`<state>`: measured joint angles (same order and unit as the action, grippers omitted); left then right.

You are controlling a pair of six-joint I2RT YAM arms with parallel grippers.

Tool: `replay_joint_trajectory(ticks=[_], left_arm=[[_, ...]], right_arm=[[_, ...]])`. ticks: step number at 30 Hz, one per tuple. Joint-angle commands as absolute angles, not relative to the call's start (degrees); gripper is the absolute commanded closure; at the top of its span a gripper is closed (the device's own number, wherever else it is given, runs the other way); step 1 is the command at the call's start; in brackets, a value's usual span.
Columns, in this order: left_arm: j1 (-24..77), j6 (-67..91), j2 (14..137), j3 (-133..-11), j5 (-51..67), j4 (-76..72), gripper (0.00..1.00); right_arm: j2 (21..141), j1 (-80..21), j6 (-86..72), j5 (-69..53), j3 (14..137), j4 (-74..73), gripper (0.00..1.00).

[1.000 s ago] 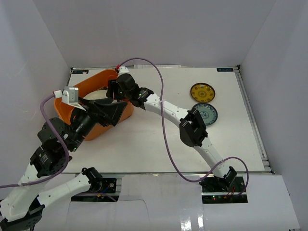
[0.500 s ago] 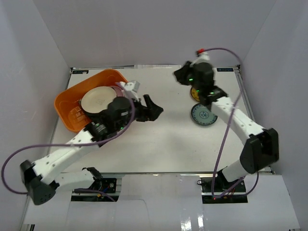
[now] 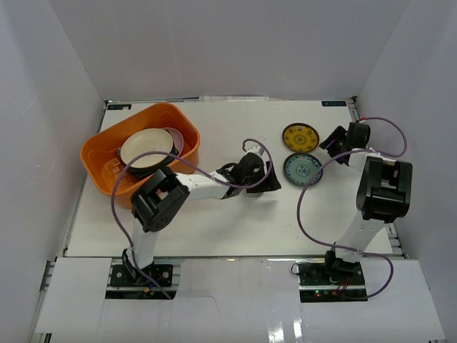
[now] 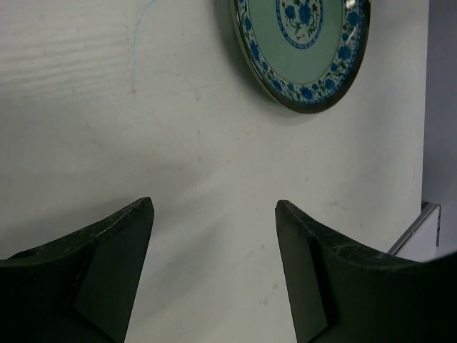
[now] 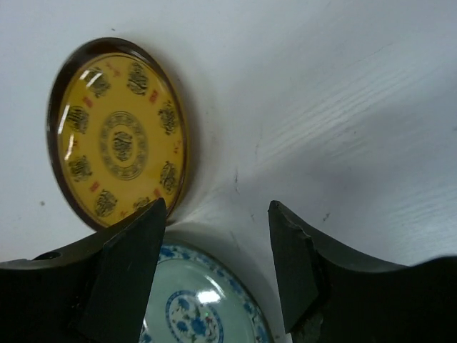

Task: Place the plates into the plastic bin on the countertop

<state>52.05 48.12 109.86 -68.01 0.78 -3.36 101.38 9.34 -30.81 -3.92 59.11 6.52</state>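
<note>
The orange plastic bin [image 3: 96, 153] stands at the far left of the white countertop [image 3: 235, 221]. It holds a cream plate [image 3: 146, 148], with a pink plate's edge [image 3: 177, 140] and a black plate [image 3: 137, 172] showing under it. The dark flowered plate is not visible. A small yellow-patterned plate [image 3: 299, 136] [image 5: 118, 136] and a blue-patterned plate [image 3: 303, 169] [image 4: 303, 43] [image 5: 193, 307] lie flat at the right. My left gripper [image 3: 271, 180] [image 4: 214, 207] is open and empty, just left of the blue plate. My right gripper [image 3: 328, 148] [image 5: 216, 209] is open and empty, low beside both small plates.
White walls enclose the countertop on three sides. Purple cables loop off both arms over the table. The table's right edge rail [image 3: 371, 171] runs close behind the right arm.
Both grippers have left the bin area. The left gripper has swung right to mid-table beside the blue plate. The right gripper has moved to the right side, low by the two small plates.
</note>
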Motion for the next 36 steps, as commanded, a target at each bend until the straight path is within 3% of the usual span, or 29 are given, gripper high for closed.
replay_joint_trajectory(ticks=[1, 6, 9, 12, 13, 14, 15, 17, 18, 19, 20, 22, 25, 31, 33, 36], left_arm=[[52.38, 50.62, 116.08, -75.65, 2.20, -8.70, 0.21], [51.86, 51.33, 129.54, -88.74, 2.37, -6.24, 0.21], [51.24, 51.85, 134.71, -92.97, 1.84, -4.14, 0.21], [50.80, 50.98, 139.90, -99.91, 0.88, 1.64, 0.25], [50.80, 50.63, 141.14, -103.24, 0.88, 2.71, 0.27], [50.80, 50.36, 142.11, -104.58, -1.04, 3.59, 0.31], [50.80, 50.19, 142.90, -105.46, -1.32, 4.82, 0.43], [50.80, 49.66, 143.96, -106.17, -2.45, 5.18, 0.62], [50.80, 49.57, 143.96, -105.91, -3.07, 5.53, 0.82], [50.71, 49.14, 143.88, -105.73, -3.86, 5.62, 0.92], [50.71, 48.96, 143.27, -105.30, -4.56, 5.80, 1.00], [50.54, 48.34, 141.95, -104.42, -5.45, 5.72, 1.00], [50.54, 47.38, 135.29, -98.81, -5.45, 2.47, 1.00], [48.00, 43.94, 103.67, -78.68, -6.95, 2.00, 1.00], [41.62, 45.00, 90.88, -74.20, -3.44, 5.60, 1.00], [35.28, 42.20, 73.82, -66.29, -9.21, 14.54, 1.00]], right_arm=[[106.25, 9.58, -29.62, -8.96, 63.89, 9.40, 0.34], [115.21, 10.11, -32.34, -14.06, 67.67, 12.74, 0.36], [118.73, 10.19, -33.66, -15.73, 69.69, 13.97, 0.44], [121.28, 10.11, -34.63, -16.43, 71.54, 14.24, 0.63], [121.64, 10.11, -35.32, -16.52, 71.80, 14.33, 0.77], [121.90, 10.19, -35.51, -16.52, 71.89, 14.59, 0.84], [121.56, 10.28, -35.68, -15.74, 71.72, 14.85, 0.90], [119.10, 10.46, -36.90, -15.47, 69.89, 17.47, 0.92], [117.61, 10.72, -37.70, -15.47, 68.92, 18.80, 0.92], [116.21, 11.33, -38.58, -15.38, 68.04, 19.85, 0.92], [112.89, 11.60, -39.98, -15.29, 67.24, 21.08, 0.92], [106.74, 12.13, -41.13, -14.42, 65.31, 21.97, 0.92], [98.57, 12.30, -41.75, -13.71, 63.99, 21.54, 0.92], [85.37, 9.77, -39.82, -16.78, 65.65, 14.08, 0.92], [82.81, 4.70, -38.68, -14.86, 66.53, 11.61, 0.92], [79.90, -5.57, -38.23, -10.74, 68.55, 9.32, 0.92]])
